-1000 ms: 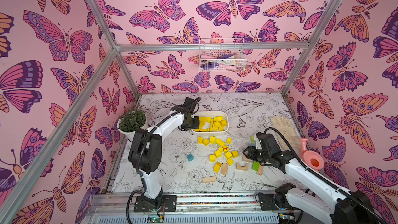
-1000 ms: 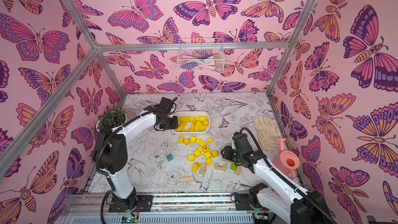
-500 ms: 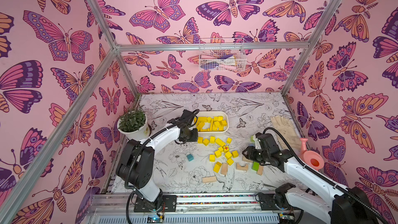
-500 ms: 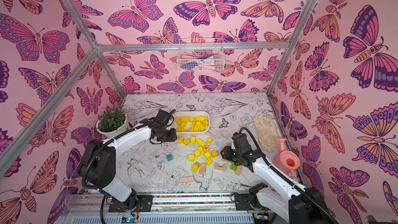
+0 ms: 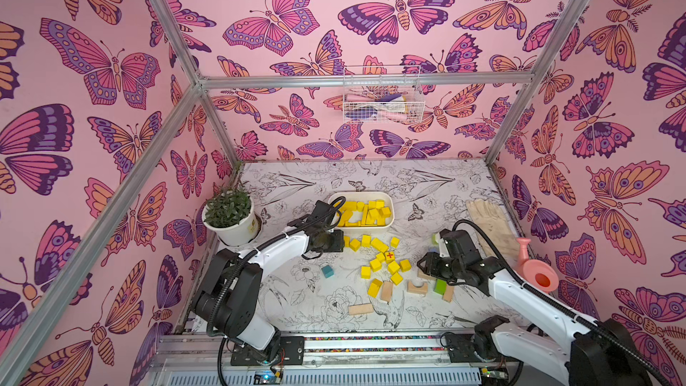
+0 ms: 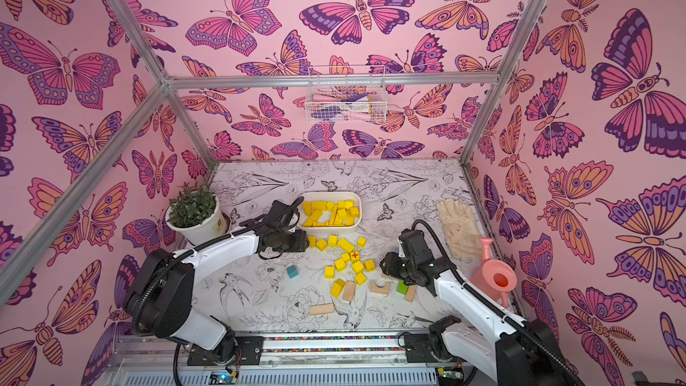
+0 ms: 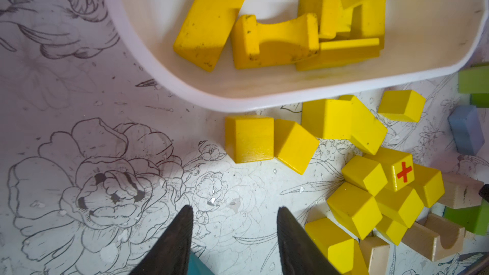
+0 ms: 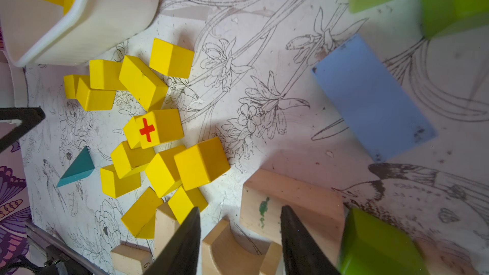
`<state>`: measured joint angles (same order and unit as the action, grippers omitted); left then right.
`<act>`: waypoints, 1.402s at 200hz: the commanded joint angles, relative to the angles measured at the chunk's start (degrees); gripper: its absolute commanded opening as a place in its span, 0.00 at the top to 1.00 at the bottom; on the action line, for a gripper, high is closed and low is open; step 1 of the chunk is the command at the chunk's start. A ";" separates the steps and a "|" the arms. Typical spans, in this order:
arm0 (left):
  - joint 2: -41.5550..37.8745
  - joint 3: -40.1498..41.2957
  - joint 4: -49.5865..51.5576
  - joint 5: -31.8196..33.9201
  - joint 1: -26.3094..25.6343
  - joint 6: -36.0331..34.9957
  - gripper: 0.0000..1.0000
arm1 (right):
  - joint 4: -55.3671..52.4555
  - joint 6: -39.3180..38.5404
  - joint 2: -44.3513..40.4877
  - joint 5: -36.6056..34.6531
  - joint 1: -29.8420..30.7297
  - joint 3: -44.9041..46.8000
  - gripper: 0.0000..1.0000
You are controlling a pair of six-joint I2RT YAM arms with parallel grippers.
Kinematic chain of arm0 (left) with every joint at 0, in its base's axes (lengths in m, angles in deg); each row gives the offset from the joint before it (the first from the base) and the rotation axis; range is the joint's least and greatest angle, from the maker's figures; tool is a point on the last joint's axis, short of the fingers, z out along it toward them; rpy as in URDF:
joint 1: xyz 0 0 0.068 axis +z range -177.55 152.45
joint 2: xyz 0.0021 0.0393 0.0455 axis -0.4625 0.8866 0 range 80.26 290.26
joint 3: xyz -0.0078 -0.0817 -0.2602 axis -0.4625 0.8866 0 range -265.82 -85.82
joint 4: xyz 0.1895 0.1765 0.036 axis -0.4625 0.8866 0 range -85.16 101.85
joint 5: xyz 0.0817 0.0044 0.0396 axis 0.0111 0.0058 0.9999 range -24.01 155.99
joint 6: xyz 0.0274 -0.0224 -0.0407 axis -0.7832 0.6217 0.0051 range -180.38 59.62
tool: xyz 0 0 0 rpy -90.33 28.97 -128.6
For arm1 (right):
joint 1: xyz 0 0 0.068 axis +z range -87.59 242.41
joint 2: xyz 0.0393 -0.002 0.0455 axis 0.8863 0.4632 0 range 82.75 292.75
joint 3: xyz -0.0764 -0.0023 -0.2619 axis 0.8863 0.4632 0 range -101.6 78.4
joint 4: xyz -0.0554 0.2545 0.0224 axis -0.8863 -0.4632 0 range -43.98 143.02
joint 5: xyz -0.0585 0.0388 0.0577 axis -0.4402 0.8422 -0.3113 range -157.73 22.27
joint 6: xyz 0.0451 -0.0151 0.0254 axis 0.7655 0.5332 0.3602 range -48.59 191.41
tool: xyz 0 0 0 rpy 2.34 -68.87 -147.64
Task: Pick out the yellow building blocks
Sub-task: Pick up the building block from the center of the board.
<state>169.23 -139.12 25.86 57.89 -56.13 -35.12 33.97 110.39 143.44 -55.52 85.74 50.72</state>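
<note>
- Yellow building blocks lie jumbled in a white tray just below the middle of the frame in both top views: bars, cubes and an arch-cut piece.
- Further loose yellow blocks lie on the flower-printed table directly below the tray. A short row sits just beside its near wall, and a tight cluster lies lower down with several blocks touching.
- One cube with a red cross sits in the upper part of that cluster, against its neighbours.
- Left gripper is low at the left end of the row, under the tray's lower left corner. Its jaws stand moderately apart with only bare table between them. The nearest yellow cube lies ahead of the tips, apart from them.
- Right gripper hangs to the right of the cluster, over bare wooden pieces, jaws moderately apart. A tan arch block shows in the gap; whether the tips touch it cannot be told.
- Green block lies under the right arm, against a tan one. A teal block sits alone left of the cluster, and a tan bar lies alone lower down.
- Potted plant stands at the table's left edge; a glove and a pink watering can lie at its right edge.
</note>
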 commanded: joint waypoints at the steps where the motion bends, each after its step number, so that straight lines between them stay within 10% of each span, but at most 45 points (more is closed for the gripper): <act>1: 0.24 0.11 -1.46 0.19 -0.07 0.41 0.47 | -0.64 -0.75 1.55 1.34 -0.47 -1.76 0.50; 280: 15.33 -12.03 6.40 1.10 -0.60 6.50 0.59 | 0.28 -0.40 -0.22 2.01 -1.12 -0.53 0.49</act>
<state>184.07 -150.64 29.16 56.95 -56.46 -28.74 34.38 110.39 143.89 -53.92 85.08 50.24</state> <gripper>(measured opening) 0.436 0.514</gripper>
